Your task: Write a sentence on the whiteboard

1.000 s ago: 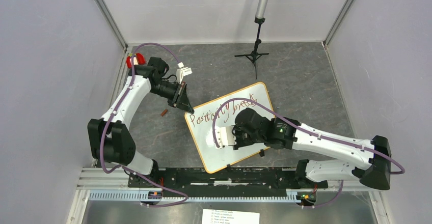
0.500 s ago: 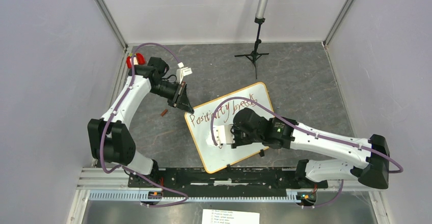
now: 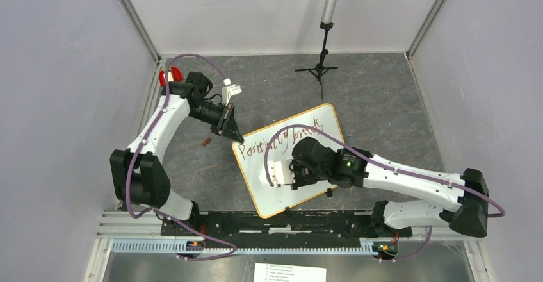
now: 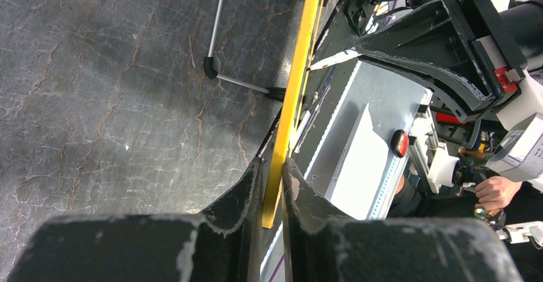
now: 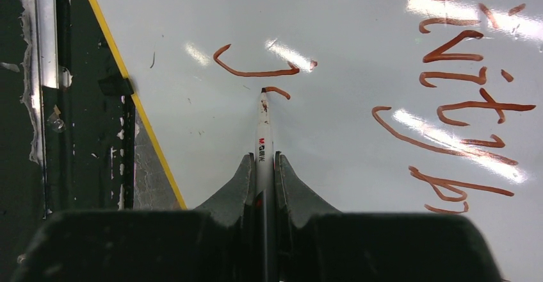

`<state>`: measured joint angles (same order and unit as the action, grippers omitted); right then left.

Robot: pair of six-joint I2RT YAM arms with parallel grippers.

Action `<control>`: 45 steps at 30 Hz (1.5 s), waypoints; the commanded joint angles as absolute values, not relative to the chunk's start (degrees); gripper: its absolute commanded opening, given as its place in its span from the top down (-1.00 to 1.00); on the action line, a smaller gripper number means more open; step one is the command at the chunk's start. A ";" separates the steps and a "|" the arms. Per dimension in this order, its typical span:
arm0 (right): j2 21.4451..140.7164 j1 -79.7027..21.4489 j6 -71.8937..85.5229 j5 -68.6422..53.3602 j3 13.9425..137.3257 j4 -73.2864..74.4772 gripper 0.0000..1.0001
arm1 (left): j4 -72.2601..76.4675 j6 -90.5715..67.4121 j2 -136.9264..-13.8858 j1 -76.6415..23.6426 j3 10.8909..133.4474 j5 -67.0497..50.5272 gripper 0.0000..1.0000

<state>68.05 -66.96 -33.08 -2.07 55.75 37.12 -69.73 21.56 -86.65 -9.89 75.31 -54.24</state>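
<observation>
The whiteboard [image 3: 320,123] lies tilted on the dark table, with a yellow rim. The sentence [image 3: 282,141] reads "Positivity breeds" in brownish-red on its upper part; in the right wrist view the words [image 5: 461,90] run down the right side, with a "j" stroke [image 5: 253,70] and a short new stroke below. My right gripper [image 5: 263,161] is shut on a white marker [image 5: 263,134] whose tip touches the board. It also shows in the top view [image 3: 276,173]. My left gripper [image 3: 235,134] is shut on the board's yellow rim [image 4: 291,96] at its left corner.
A small black tripod stand [image 3: 322,64] with a grey pole stands behind the board. A small brown marker cap [image 3: 206,142] lies on the table left of the board. A red object [image 3: 165,75] sits at the far left wall. A printed paper sheet [image 3: 289,273] lies below the rail.
My right gripper with the marker has hardly moved over the lower part of the board. The left arm and the board have not moved.
</observation>
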 commanded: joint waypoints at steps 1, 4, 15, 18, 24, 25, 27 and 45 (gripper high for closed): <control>68.19 -66.69 -34.69 -2.04 54.41 39.46 1.00 | -68.75 20.15 -87.37 -10.11 75.50 -52.86 0.63; 67.57 -66.71 -35.21 -0.79 54.32 40.58 1.00 | -68.73 20.12 -87.37 -10.13 75.52 -52.86 0.63; 66.80 -66.38 -33.91 6.47 57.07 39.99 1.00 | -68.73 20.04 -87.48 -10.19 75.59 -52.77 0.63; 67.05 -66.36 -33.56 6.16 57.96 39.51 1.00 | -68.75 20.04 -87.62 -10.20 75.60 -52.74 0.63; 68.11 -66.36 -32.94 5.89 59.85 38.93 1.00 | -68.72 20.21 -87.70 -10.20 75.59 -52.98 0.63; 68.20 -66.36 -32.88 5.59 60.15 38.76 1.00 | -68.74 20.20 -87.73 -10.20 75.63 -52.91 0.63; 68.67 -66.36 -32.76 5.05 60.59 39.04 1.00 | -68.73 20.30 -87.78 -10.20 75.61 -52.93 0.63; 70.12 -67.19 -33.81 0.17 60.66 40.47 1.00 | -68.73 20.42 -87.65 -10.19 75.50 -52.96 0.63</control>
